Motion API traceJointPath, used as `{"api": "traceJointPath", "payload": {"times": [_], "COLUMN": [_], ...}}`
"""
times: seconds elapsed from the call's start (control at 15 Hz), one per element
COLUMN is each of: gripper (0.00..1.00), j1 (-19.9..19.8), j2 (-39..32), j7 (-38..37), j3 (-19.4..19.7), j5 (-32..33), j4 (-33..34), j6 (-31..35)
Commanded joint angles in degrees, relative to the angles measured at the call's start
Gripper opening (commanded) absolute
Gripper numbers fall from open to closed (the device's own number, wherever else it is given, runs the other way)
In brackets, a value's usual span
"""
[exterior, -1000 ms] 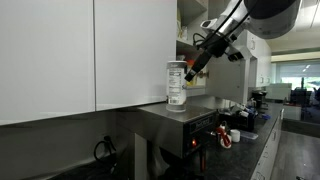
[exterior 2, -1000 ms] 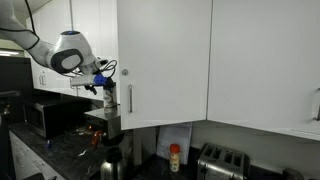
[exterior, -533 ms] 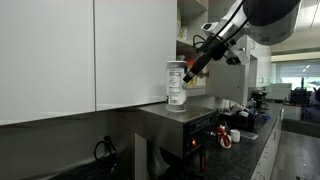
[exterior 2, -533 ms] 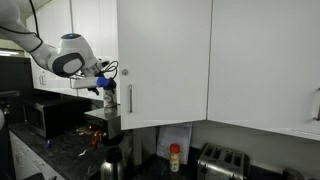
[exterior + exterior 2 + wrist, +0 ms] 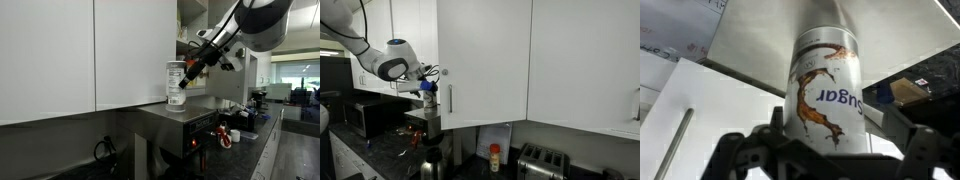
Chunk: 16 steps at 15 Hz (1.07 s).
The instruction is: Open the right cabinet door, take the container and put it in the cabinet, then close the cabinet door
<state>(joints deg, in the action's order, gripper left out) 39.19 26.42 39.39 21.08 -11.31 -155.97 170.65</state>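
1. The cabinet [image 5: 186, 35] is hanging above the tabletop [image 5: 262, 140]. In an exterior view its shelves are showing past the edge of the right cabinet door [image 5: 485, 60], so the door is judged to be standing open, though how far cannot be told.
2. A dark appliance [image 5: 165, 125] is standing beneath the cabinet and carrying the container on its flat top.
3. The end effector [image 5: 190, 68] is hovering level with the container, its jaws spread wide on either side of the label band and clasping nothing.
4. The container [image 5: 830, 85], a white and grey sugar canister, is standing upright on the appliance, near the door's lower edge. It is probably light and rigid, with a smooth, slippery plastic wall. Gripping it mid-body, across the label and below the lid, is looking safest.
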Motion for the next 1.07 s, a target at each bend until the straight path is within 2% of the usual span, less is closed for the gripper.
{"api": "traceJointPath", "payload": {"times": [0.0, 0.2, 0.27, 0.33, 0.53, 0.8, 1.0], "gripper": [1.00, 1.00, 0.75, 0.74, 0.53, 0.31, 0.27], "j1": [3.9, 5.9, 6.5, 6.9, 7.8, 7.3, 3.6], "j2": [-2.9, -3.6, -3.7, -3.8, -3.7, -3.1, -2.1], "j7": [2.8, 3.2, 3.3, 3.4, 3.9, 3.9, 2.0], "j3": [3.5, 5.5, 6.1, 6.6, 7.7, 7.8, 5.9], "j5": [-1.1, -0.9, -0.7, -0.6, -0.2, 0.7, 2.7], "j4": [2.3, 3.0, 3.2, 3.3, 3.7, 3.7, 3.3], "j6": [0.6, 0.3, 0.3, 0.2, 0.0, -0.9, -2.1]}}
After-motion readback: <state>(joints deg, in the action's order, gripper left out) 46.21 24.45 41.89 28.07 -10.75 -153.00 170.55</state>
